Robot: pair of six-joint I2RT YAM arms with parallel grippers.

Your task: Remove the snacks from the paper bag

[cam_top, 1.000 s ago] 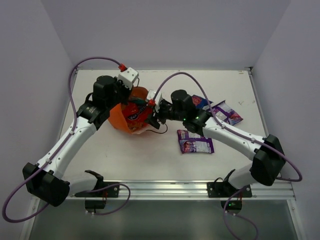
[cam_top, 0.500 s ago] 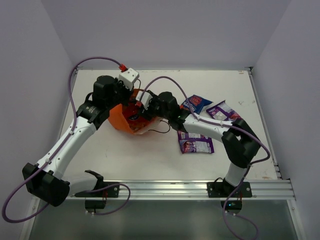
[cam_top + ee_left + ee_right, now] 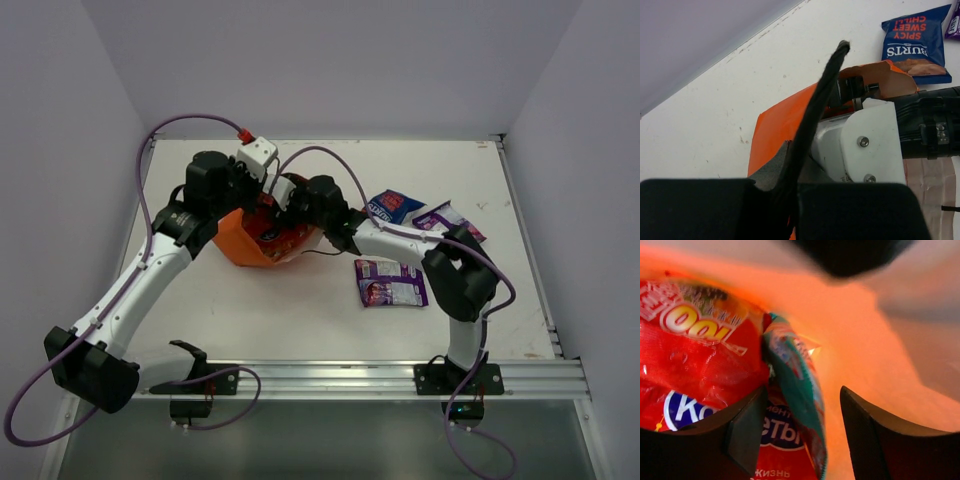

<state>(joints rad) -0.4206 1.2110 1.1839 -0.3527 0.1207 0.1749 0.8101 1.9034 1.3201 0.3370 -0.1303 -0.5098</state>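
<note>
The right gripper (image 3: 802, 392) is deep inside the paper bag (image 3: 240, 243), its two dark fingers spread apart and holding nothing. The folded edge of the teal packet (image 3: 790, 370) stands in the gap between them, close against the left-hand finger and clear of the other. Pressed against the teal packet is the larger red packet (image 3: 695, 355), glossy and crumpled. More red wrapper with Cyrillic lettering shows under the teal edge, though it is unclear whether that is a second packet. Warm orange paper fills the rest of the right wrist view. From above, the right arm folds back on itself across the table (image 3: 300, 320), so that its wrist enters the bag's mouth from the right. The left gripper (image 3: 840, 50) is at the far rim of the bag, its fingers closed on the bag's dark twisted cord handle, holding the mouth open. The bag sits left of centre on the table. Three packets lie outside it. The blue-and-red packet (image 3: 393, 207) is just beyond the right forearm. One purple packet (image 3: 447, 217) is beside it and partly hidden by the arm. The other purple packet (image 3: 390, 283) lies flat nearer the arm bases.
</note>
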